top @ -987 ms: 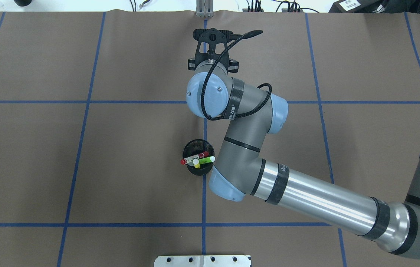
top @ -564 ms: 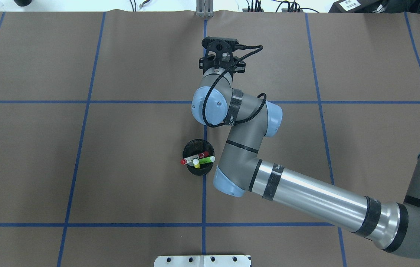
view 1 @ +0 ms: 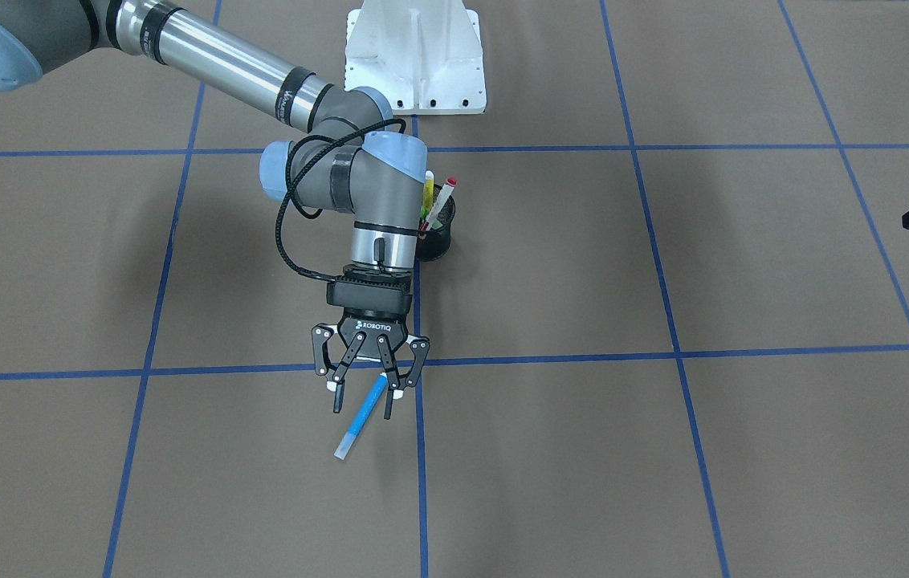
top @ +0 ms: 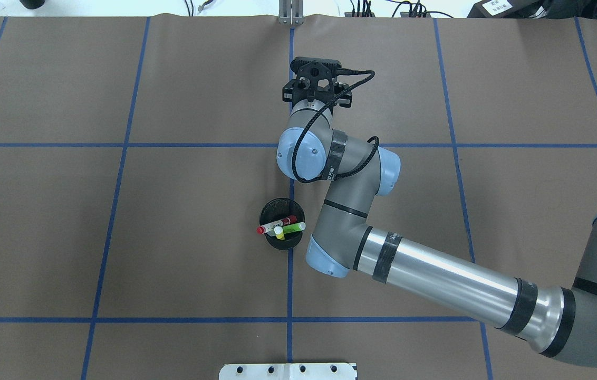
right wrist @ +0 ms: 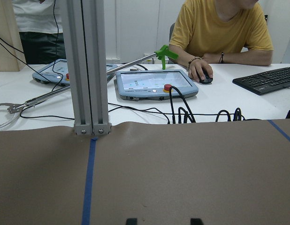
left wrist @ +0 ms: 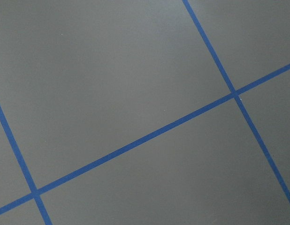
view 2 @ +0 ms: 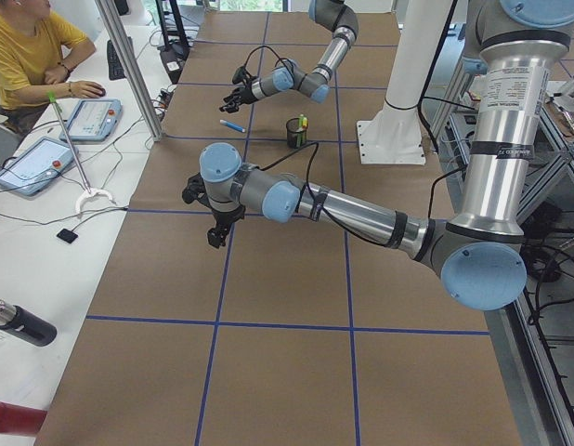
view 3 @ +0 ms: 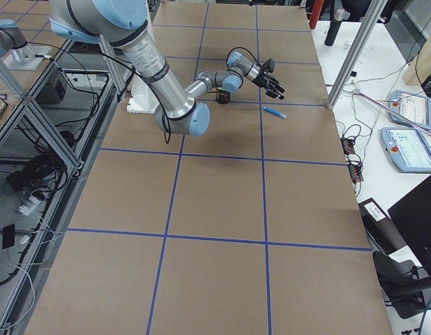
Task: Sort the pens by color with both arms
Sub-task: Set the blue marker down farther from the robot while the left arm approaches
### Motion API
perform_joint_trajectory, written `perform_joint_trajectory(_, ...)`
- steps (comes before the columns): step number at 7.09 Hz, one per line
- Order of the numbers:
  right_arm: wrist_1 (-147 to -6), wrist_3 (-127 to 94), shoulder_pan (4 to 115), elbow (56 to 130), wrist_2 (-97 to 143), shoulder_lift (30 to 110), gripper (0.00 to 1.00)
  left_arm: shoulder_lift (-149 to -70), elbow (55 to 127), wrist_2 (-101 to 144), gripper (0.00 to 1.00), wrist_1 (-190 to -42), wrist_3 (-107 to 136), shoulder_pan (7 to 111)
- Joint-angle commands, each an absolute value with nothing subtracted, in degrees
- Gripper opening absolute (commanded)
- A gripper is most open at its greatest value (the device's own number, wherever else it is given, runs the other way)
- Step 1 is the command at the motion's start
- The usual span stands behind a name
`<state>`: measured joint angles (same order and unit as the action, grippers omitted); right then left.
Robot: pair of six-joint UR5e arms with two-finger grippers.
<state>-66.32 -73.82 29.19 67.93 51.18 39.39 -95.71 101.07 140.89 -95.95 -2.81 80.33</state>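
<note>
Brown table (view 1: pixel 583 281), blue grid lines. Black mesh cup (top: pixel 269 211) – yellow pen (top: pixel 279 232), green pen (top: pixel 293 228), red-ended white pen (top: pixel 276 224). At its 7 o'clock, front view – pale-capped blue pen (view 1: pixel 360 417).

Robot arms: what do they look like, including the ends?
Both arms, right arm and left arm, are grey jointed tubes with a polished silver forearm section, black bands and light-blue joint caps. A black braided cable loops round the right wrist. The right arm's black linkage jaws carry white ROBOTIQ lettering and black tips.
</note>
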Motion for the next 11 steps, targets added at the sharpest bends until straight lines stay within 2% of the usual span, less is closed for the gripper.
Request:
perform_joint_trajectory(1, -64.4, -74.2, 30.1, 68.6, 56.6, 38.9, 0.99, -95.7, 101.1, 140.9, 1.00, -96.0, -2.8, 80.3)
perform_joint_trajectory(3, -66.9, -74.3, 32.9, 70.4, 72.3, 38.5, 0.99, -96.3, 101.2, 140.9, 1.00, -95.9, -0.8, 80.2)
perform_joint_trajectory(5, -81.1, -74.2, 38.1, 77.0, 93.0, 38.6, 0.99, -99.4, 102.4, 140.7, 1.00, -95.7, 11.2, 77.7)
perform_joint_trajectory(8, -89.1, -72.2, 43.2, 81.5, 113.5, 39.3, 0.99, -103.7, 104.2, 140.3, 1.00, -95.2, 30.8, 71.1)
perform_joint_trajectory(11, -107.7, -58.9, 46.5, 92.3, 118.6, 41.6, 0.99, -115.4, 104.4, 140.3, 1.00, -91.6, 56.1, 57.4)
